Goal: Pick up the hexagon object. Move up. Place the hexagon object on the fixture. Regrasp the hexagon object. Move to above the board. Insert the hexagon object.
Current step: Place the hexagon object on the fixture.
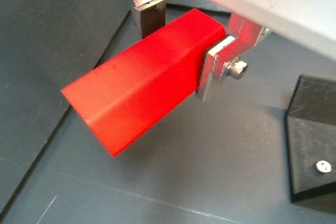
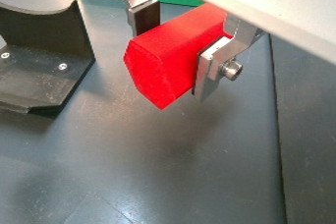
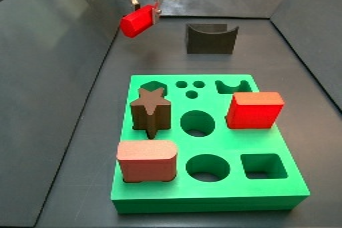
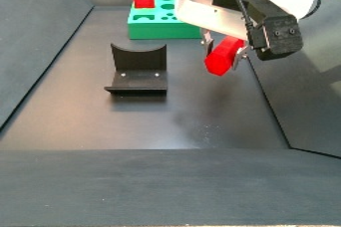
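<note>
The hexagon object [image 2: 171, 59] is pinched at one end between the tool [image 2: 184, 43] fingers, clear of the dark floor, its far end cut from view by the fingers. The fixture [image 3: 210, 38] is beside the tool, partly cropped in both wrist views, with the board [image 3: 214, 167] beyond it.

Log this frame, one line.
gripper: shut on hexagon object | lifted off floor | beside fixture | board: hexagon not inserted

One gripper [image 3: 150, 10] holds one red hexagon bar [image 3: 136, 21]. One fixture [image 3: 211, 38], one green board [image 3: 274, 197], bearing three blocks: star [image 3: 151, 109], cube [image 3: 255, 110], pink block [image 3: 147, 161].
</note>
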Controlling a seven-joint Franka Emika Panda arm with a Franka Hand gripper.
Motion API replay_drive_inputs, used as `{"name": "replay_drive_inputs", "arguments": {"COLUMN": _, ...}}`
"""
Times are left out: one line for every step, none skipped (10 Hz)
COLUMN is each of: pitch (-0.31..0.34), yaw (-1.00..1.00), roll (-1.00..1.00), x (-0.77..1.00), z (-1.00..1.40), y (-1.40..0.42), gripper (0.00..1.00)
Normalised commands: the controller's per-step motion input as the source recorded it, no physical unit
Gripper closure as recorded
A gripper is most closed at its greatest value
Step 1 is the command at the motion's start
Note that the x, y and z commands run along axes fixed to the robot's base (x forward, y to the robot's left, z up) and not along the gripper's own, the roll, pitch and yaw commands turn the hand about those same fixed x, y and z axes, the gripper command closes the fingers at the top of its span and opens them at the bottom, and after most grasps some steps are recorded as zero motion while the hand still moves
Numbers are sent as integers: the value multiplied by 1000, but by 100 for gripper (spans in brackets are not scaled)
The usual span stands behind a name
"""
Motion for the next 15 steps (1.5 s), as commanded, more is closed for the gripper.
{"name": "replay_drive_inputs", "arguments": {"pitch": -8, "yaw": 1, "roll": -21, "x": 5, "z": 1000, "y": 1, "gripper": 100}}
{"name": "replay_drive_inputs", "arguments": {"pitch": 5, "yaw": 6, "roll": -36, "x": -2, "z": 1000, "y": -4, "gripper": 100}}
{"name": "replay_drive_inputs", "arguments": {"pitch": 7, "yaw": 12, "roll": -46, "x": -5, "z": 1000, "y": -5, "gripper": 100}}
{"name": "replay_drive_inputs", "arguments": {"pitch": 7, "yaw": 20, "roll": -70, "x": -12, "z": 1000, "y": -12, "gripper": 100}}
{"name": "replay_drive_inputs", "arguments": {"pitch": 3, "yaw": 22, "roll": -95, "x": -16, "z": 1000, "y": -15, "gripper": 100}}
{"name": "replay_drive_inputs", "arguments": {"pitch": 2, "yaw": 21, "roll": -112, "x": -19, "z": 1000, "y": -16, "gripper": 100}}
{"name": "replay_drive_inputs", "arguments": {"pitch": 5, "yaw": 14, "roll": -125, "x": -23, "z": 1000, "y": -17, "gripper": 100}}
{"name": "replay_drive_inputs", "arguments": {"pitch": 9, "yaw": 3, "roll": -134, "x": -21, "z": 862, "y": -14, "gripper": 100}}
{"name": "replay_drive_inputs", "arguments": {"pitch": 12, "yaw": -12, "roll": -144, "x": -13, "z": 676, "y": -7, "gripper": 100}}
{"name": "replay_drive_inputs", "arguments": {"pitch": 18, "yaw": -20, "roll": -147, "x": -10, "z": 531, "y": -3, "gripper": 100}}
{"name": "replay_drive_inputs", "arguments": {"pitch": 25, "yaw": -25, "roll": -147, "x": -3, "z": 388, "y": -1, "gripper": 100}}
{"name": "replay_drive_inputs", "arguments": {"pitch": 32, "yaw": -27, "roll": -156, "x": 0, "z": 243, "y": 0, "gripper": 100}}
{"name": "replay_drive_inputs", "arguments": {"pitch": 39, "yaw": 1000, "roll": 51, "x": 1000, "z": 332, "y": -680, "gripper": 100}}
{"name": "replay_drive_inputs", "arguments": {"pitch": 57, "yaw": 1000, "roll": 75, "x": 1000, "z": 301, "y": -668, "gripper": 100}}
{"name": "replay_drive_inputs", "arguments": {"pitch": 121, "yaw": 1000, "roll": 115, "x": 1000, "z": 269, "y": -600, "gripper": 100}}
